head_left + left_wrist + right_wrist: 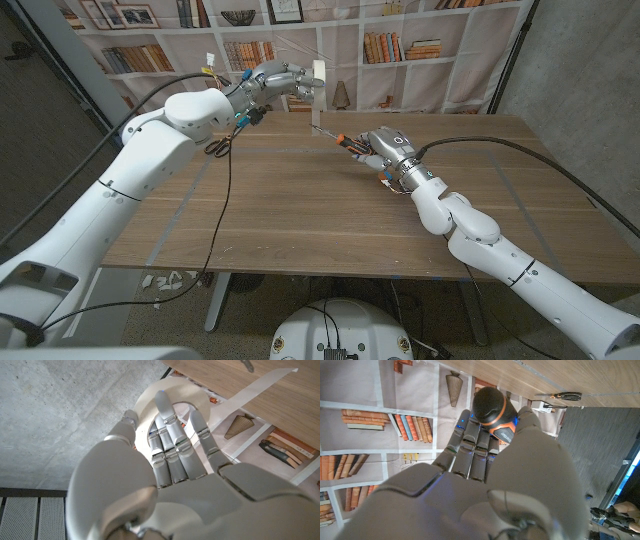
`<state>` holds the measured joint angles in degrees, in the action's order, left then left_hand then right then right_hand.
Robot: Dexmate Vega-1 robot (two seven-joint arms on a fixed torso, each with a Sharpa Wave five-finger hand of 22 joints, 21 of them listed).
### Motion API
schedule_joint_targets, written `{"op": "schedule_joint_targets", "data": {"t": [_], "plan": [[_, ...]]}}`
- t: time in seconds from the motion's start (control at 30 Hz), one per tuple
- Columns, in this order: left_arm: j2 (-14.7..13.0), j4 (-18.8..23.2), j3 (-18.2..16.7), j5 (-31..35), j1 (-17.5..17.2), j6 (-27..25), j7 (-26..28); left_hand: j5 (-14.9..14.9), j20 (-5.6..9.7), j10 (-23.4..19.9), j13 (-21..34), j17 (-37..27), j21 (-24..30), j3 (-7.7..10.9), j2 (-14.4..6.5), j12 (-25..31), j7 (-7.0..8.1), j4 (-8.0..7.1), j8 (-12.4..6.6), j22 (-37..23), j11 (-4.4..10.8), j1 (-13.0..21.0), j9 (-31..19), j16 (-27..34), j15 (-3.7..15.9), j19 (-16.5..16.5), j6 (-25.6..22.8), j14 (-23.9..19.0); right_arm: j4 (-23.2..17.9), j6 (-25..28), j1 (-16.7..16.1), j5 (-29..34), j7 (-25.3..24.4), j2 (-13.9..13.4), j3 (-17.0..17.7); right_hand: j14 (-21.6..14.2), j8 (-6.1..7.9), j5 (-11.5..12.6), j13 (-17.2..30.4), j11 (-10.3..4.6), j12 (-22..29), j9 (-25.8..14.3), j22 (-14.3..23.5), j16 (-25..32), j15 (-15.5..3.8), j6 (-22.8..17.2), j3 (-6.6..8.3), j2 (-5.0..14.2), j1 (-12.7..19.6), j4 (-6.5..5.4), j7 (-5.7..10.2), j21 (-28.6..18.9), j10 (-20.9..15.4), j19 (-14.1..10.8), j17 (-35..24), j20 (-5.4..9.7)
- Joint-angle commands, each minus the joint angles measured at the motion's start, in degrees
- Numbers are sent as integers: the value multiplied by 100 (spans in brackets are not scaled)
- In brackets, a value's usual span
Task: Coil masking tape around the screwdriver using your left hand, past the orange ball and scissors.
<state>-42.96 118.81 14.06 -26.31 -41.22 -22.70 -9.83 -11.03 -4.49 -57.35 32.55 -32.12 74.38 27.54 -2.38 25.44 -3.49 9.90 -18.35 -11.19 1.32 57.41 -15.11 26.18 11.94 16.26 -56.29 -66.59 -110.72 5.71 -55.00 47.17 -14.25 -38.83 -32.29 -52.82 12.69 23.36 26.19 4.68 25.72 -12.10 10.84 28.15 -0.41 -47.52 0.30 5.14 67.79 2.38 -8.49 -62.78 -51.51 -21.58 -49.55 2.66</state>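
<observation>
Left robot hand (283, 82) grips masking tape (318, 76); right robot hand (385, 150) clasps screwdriver (340, 139).

The left arm reaches across the far left of the table, its silver-grey five-finger left hand (277, 80) raised above the surface, fingers (172, 435) gripping a roll. The right arm extends toward the table's middle, its silver-grey five-finger right hand (385, 148) low, fingers (470, 442) wrapped around a handle.
</observation>
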Motion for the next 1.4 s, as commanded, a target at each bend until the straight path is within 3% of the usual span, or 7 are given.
{"op": "schedule_joint_targets", "data": {"t": [0.03, 0.3, 0.8, 0.93, 1.4], "plan": [[-261, 150, 227, -81, 399, -591, -439, -20, -8, -610, 564, -18, 33, 215, -644, 24, -30, -172, 3, 0, 584, 635, -41, 8, 86, 5, -64, -37, 82, -279, 62, 154, -10, 68, -30, -648, 38, 43, 30, -1057, 13, -33, 15, -43, -1239, -1587, -11, 372, 417, -16, 1504, -15, -1016, 28, -34, 778], [-415, 288, 190, -377, 509, -842, -809, -17, -25, -674, 579, -50, 78, 244, -636, 25, -92, -111, 15, 1, 567, 701, -55, 28, 96, 58, -64, -88, 239, -351, 140, 144, -102, 166, 4, -654, 30, 55, 33, -1057, -7, -35, 12, -58, -1242, -1583, -26, 377, 430, -25, 1507, -20, -1005, 31, -51, 780], [-652, 914, -194, -597, 218, -1125, -510, 20, -59, -739, 549, -92, 155, 274, -628, -20, -166, -77, 35, 1, 529, 753, -60, 50, 71, 120, -107, -163, 311, -260, 131, 143, -27, 130, 68, -661, 20, 71, 56, -1060, -19, -39, 8, -82, -1245, -1575, -50, 378, 453, -34, 1508, -28, -1003, 30, -76, 782], [-638, 992, -392, -686, 104, -1052, -408, 27, -58, -729, 569, -88, 167, 286, -627, -26, -168, -79, 48, 2, 548, 754, -60, 42, 67, 116, -101, -174, 277, -211, 80, 127, -11, 119, 84, -658, 19, 74, 62, -1060, -21, -41, 8, -89, -1244, -1576, -55, 379, 457, -37, 1516, -31, -1001, 29, -82, 780], [-724, 1148, -532, -1000, 43, -1008, -507, 48, -68, -753, 577, -115, 207, 303, -621, -55, -180, -79, 68, 8, 537, 761, -82, 29, 60, 119, -106, -173, 269, -164, 78, 233, 0, 135, 20, -659, 12, 92, 70, -1056, -48, -47, 5, -120, -1243, -1576, -85, 388, 474, -58, 1522, -36, -1001, 45, -111, 770]]}}
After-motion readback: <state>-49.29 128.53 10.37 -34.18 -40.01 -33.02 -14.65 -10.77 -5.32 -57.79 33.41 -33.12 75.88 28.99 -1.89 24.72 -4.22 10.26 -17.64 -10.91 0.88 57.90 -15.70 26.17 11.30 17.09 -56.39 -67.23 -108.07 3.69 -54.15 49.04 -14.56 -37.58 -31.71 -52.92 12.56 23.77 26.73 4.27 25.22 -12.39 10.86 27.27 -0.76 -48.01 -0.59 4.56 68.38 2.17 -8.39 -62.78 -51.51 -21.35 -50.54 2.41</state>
